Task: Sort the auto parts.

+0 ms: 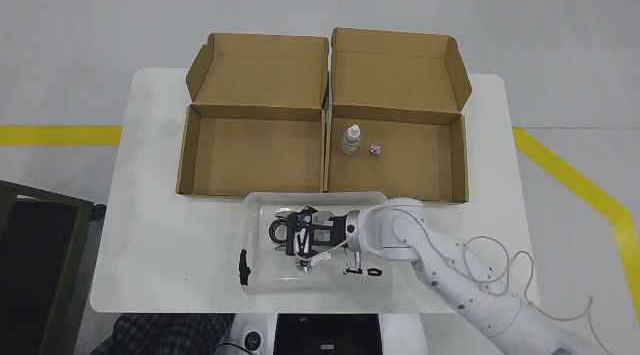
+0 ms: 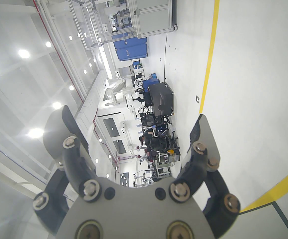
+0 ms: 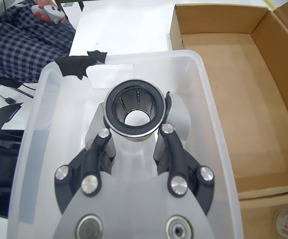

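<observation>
**Desk:** Start at the left. What do we see?

**Photographer:** From its own wrist camera, the left gripper (image 2: 134, 115) is spread wide with nothing between its fingers, facing the hall rather than the work. In the overhead shot, a white table (image 1: 150, 205) carries an open brown cardboard box (image 1: 255, 155) at centre left. Just below it sits a clear plastic bin (image 1: 320, 194), with a torn strip of black tape (image 1: 243, 267) at its left end.

**Desk:** And the part being sorted?

**Photographer:** At lower centre, inside the bin, the right gripper (image 3: 134, 105) is clenched on a steel cylindrical bearing sleeve with black end rings (image 3: 120, 105). It is squeezed by its round sides, its bore facing the wrist camera. Whether it has cleared the bin floor cannot be told.

**Desk:** Further right?

**Photographer:** A second brown cardboard box (image 1: 420, 170) at centre right holds a small white bottle (image 1: 351, 140) and, just beside it, a small silver metal piece (image 1: 375, 150).

**Desk:** What could go wrong?

**Photographer:** As I read it, smooth round steel between flat pads may roll or slide out during the lift. A low exit could catch the bin wall and drag the bin. A release over the wrong box would spoil the sort, and a hard drop could knock the bottle over.
</observation>
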Motion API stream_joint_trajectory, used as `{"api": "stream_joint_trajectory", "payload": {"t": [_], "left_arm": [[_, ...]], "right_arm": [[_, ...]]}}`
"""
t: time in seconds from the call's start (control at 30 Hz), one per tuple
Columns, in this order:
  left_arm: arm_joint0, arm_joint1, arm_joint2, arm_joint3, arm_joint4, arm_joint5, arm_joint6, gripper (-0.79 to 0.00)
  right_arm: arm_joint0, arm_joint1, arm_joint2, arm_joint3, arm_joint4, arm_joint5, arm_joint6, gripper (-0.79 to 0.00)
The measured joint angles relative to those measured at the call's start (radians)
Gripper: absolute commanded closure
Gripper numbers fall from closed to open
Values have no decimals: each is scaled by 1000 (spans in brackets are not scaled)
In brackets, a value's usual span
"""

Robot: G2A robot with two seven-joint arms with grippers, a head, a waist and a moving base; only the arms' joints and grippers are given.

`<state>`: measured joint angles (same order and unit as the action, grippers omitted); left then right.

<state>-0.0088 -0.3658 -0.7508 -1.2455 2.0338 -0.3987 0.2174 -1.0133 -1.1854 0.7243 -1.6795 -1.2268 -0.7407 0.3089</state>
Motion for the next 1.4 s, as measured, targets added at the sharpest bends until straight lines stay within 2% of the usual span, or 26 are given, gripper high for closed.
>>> {"api": "stream_joint_trajectory", "payload": {"t": [0.87, 1.4], "left_arm": [[0, 0, 0, 0, 0, 0, 0, -785], [0, 0, 0, 0, 0, 0, 0, -785]], "right_arm": [[-194, 73, 339, -189, 95, -27, -168, 0], [-266, 93, 454, -233, 124, -47, -249, 0]]}}
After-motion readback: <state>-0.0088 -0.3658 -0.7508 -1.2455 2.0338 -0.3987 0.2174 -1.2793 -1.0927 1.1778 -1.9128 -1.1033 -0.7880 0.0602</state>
